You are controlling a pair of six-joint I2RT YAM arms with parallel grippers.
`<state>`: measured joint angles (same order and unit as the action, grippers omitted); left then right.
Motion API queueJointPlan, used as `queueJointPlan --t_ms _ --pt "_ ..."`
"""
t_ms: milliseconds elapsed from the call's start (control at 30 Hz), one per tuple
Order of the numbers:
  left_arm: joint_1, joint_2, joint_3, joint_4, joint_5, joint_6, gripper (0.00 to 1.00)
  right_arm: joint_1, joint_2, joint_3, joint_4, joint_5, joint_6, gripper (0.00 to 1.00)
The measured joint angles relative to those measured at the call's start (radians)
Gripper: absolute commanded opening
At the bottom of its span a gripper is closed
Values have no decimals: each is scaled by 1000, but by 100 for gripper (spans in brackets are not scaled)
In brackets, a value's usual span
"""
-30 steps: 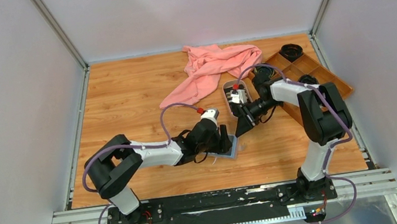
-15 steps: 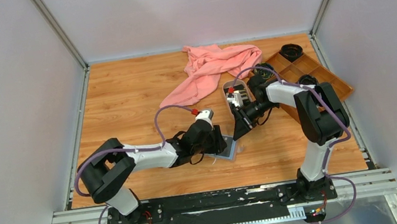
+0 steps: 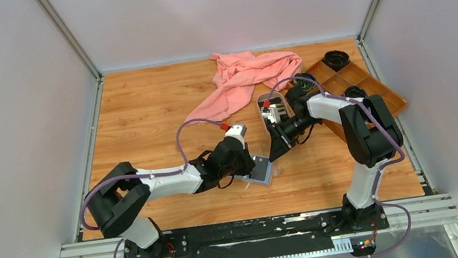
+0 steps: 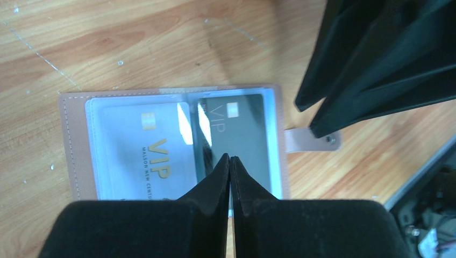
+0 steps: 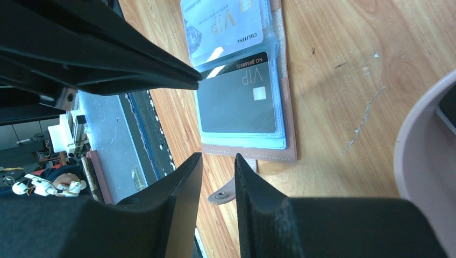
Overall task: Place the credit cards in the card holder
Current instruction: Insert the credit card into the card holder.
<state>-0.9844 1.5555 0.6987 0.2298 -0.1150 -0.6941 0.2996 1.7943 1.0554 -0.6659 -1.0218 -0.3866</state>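
The card holder [image 4: 70, 145] lies open flat on the wood, its snap tab [image 4: 309, 141] sticking out to the right. A pale credit card [image 4: 145, 150] sits in its left sleeve and a dark credit card [image 4: 242, 126] in its right sleeve. My left gripper [image 4: 229, 157] is shut with nothing between its jaws, tips just over the dark card. My right gripper [image 5: 218, 157] is open and empty, hovering beside the snap tab [image 5: 223, 194]. From above, the card holder [image 3: 263, 171] lies between the left gripper [image 3: 247, 164] and the right gripper [image 3: 278, 150].
An oval pink-rimmed tray [image 3: 262, 102] stands just behind the right gripper, its rim [image 5: 425, 150] close at the right. A pink cloth [image 3: 243, 79] lies at the back. A brown compartment tray [image 3: 363, 81] sits at the back right.
My left gripper has closed from partly open to shut, and its arm has shifted slightly left over the card holder. The right gripper moved a little toward the holder, then held.
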Motion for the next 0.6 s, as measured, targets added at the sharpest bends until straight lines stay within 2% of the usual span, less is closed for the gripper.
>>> queueJointPlan --t_ms 233,600 --pt "0 84 4 -7 0 31 0 0 1 0 -8 0 -15 32" --pt "0 122 42 -16 -25 47 0 8 27 0 -13 2 -22 32"
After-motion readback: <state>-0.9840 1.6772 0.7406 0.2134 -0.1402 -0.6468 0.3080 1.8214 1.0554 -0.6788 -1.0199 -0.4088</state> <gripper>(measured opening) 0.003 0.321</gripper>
